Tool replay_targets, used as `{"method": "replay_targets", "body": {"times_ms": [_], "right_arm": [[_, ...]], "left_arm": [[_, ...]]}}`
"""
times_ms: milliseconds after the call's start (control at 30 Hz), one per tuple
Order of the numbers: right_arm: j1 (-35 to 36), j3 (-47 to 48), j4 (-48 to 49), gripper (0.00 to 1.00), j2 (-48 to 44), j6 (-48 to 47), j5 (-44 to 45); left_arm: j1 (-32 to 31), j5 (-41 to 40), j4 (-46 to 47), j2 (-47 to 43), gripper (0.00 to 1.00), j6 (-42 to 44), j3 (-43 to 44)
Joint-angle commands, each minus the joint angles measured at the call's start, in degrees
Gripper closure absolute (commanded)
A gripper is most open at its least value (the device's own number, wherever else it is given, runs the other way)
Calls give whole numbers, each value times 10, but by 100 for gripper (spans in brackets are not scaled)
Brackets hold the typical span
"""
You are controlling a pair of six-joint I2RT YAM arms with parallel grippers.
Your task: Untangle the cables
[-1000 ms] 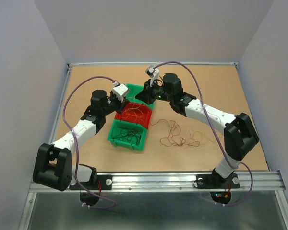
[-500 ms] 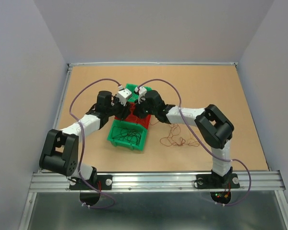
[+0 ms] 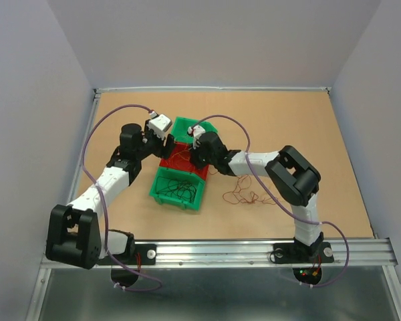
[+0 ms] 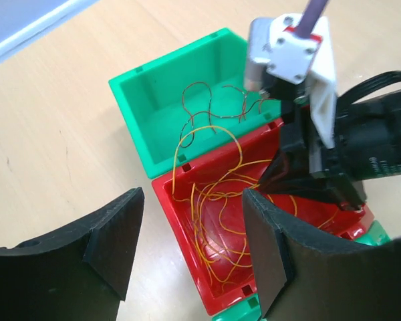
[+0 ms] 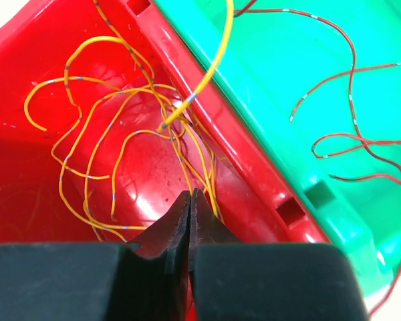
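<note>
A red bin [image 3: 170, 162] holds thin orange-yellow cables [image 5: 100, 154], which also show in the left wrist view [image 4: 214, 221]. My right gripper [image 3: 189, 158] is down inside this bin; its jaws [image 5: 190, 195] are shut, with a yellow cable pinched at the tips. The far green bin [image 3: 185, 125] holds reddish cables [image 5: 361, 144]. My left gripper [image 3: 166, 136] is open and empty; it hovers over the red bin's left edge [image 4: 194, 224]. A loose reddish and orange tangle [image 3: 244, 192] lies on the table, right of the bins.
A near green bin [image 3: 176, 202] with dark cables touches the red bin's front side. The three bins stand in a row mid-table. My right gripper's body [image 4: 334, 154] is close to my left fingers [image 4: 271, 247]. Metal rails edge the table.
My right arm swung from above the far green bin down into the red bin. My left gripper went over the red bin, then drew back to the left.
</note>
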Motion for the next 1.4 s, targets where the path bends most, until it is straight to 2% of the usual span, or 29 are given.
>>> {"method": "replay_targets", "body": {"times_ms": [0,67,167,467,633,800,1033,1100,1133,1200,1233,1267,1300,1367], "right_arm": [[5,-15,15,91,-64,-18,18],[6,-9,14,76,-85,-20,12],[5,-3,13,66,-98,-22,14],[5,24,7,61,-98,-28,18],[4,40,7,60,-81,-29,37],[3,75,-1,55,-48,-31,42],[4,114,0,51,-8,-38,123],[4,119,0,57,-5,-41,119],[4,121,0,67,-3,-43,114],[3,120,0,76,-2,-49,90],[3,119,0,88,-2,-53,83],[4,110,0,95,-4,-54,67],[4,104,0,100,-8,-57,54],[5,86,6,99,-21,-66,3]], "left_arm": [[16,4,41,27,28,-14,5],[28,25,55,52,25,-16,17],[38,59,56,78,22,-22,39],[49,98,68,122,24,-30,49],[52,90,70,119,25,-23,36],[56,81,75,113,26,-24,28],[59,82,74,123,27,-26,25],[60,82,75,125,28,-25,25],[60,82,74,127,28,-25,25],[60,83,73,130,29,-25,26],[61,83,72,130,29,-24,28],[61,83,72,130,29,-24,28],[62,84,71,129,29,-24,28],[64,86,71,126,29,-25,27]]}}
